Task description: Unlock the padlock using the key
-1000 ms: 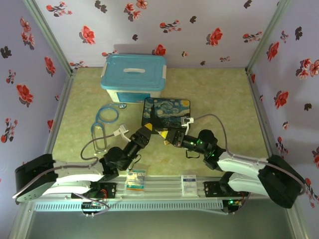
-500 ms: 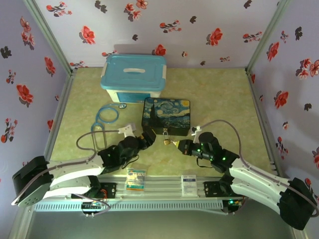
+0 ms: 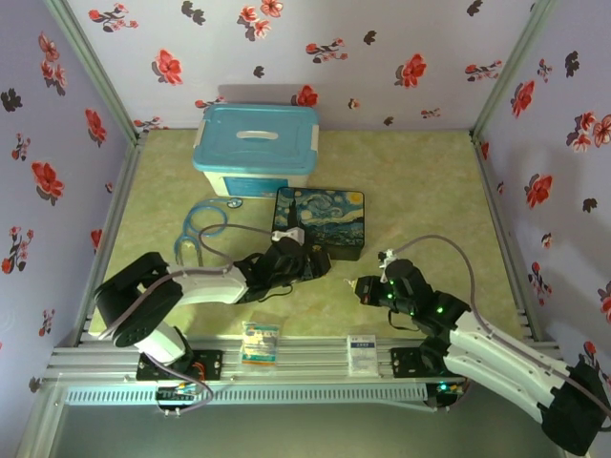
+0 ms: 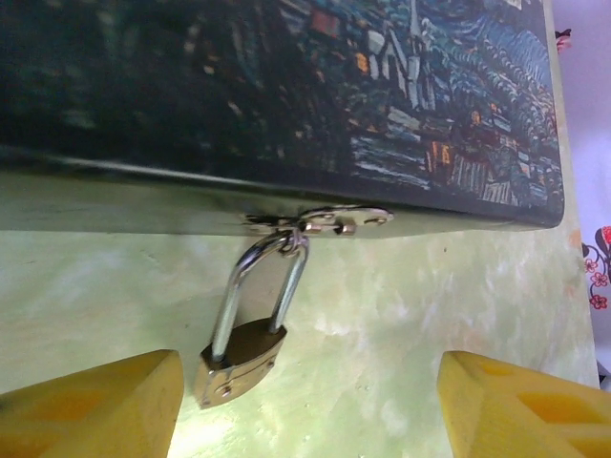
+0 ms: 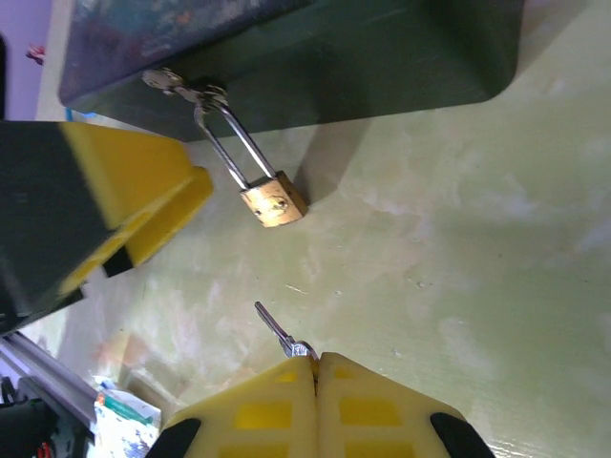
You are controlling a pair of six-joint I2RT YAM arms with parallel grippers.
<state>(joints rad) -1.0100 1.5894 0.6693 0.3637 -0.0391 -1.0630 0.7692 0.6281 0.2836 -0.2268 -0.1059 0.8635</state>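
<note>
Padlock (image 4: 243, 348) mid-frame in left wrist view, hooked through box (image 4: 286, 86) hasp (image 4: 320, 221). Left gripper (image 4: 310, 386) at bottom edge, spread wide, grasping nothing. Right gripper (image 5: 317, 363) bottom centre, clenched on key (image 5: 274, 329).

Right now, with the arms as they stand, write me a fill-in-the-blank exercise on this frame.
The right gripper is ___ on the key. The left gripper is ___, its fingers wide apart. Hanging from the latch of the painted box is the ___.
Missing words: shut; open; padlock.
</note>
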